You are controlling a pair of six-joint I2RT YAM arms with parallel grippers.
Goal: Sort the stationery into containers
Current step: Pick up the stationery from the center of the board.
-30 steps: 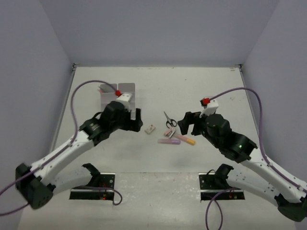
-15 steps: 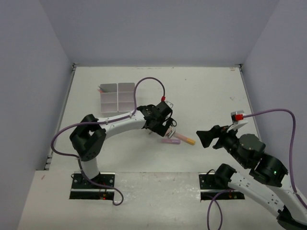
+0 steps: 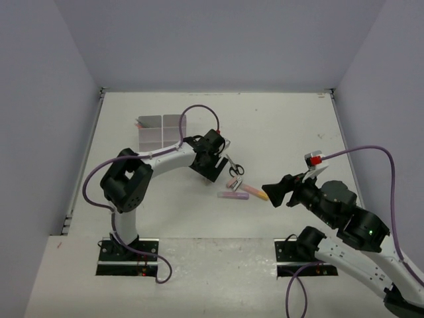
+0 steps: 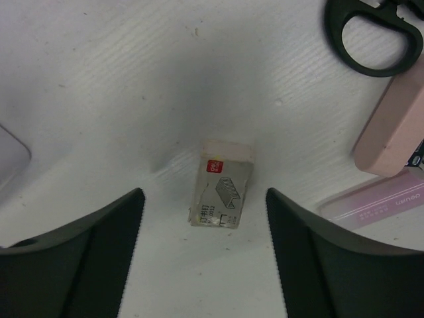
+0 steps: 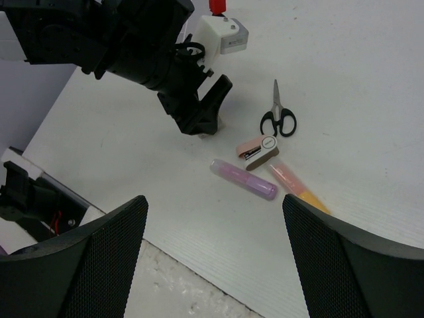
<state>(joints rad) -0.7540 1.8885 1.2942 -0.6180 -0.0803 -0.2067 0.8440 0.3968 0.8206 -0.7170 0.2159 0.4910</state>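
A small white box with a red label and a staple drawing (image 4: 222, 184) lies flat on the table, partly between the open fingers of my left gripper (image 4: 204, 199), which hovers just above it (image 3: 212, 173). Black-handled scissors (image 3: 233, 165), a pink stapler (image 3: 234, 183), a purple marker (image 3: 232, 196) and a pink-orange marker (image 3: 256, 193) lie clustered just right of it. My right gripper (image 3: 267, 192) is open and empty, raised right of the markers. The white compartment tray (image 3: 152, 136) stands at the far left.
The left arm's purple cable (image 3: 192, 109) arcs over the tray's right side. Grey walls enclose the table on three sides. In the right wrist view the left gripper (image 5: 202, 116) sits just left of the scissors (image 5: 278, 119).
My left gripper has drawn back left off the cluster and now sits over the small white box. My right gripper has moved left toward the markers.
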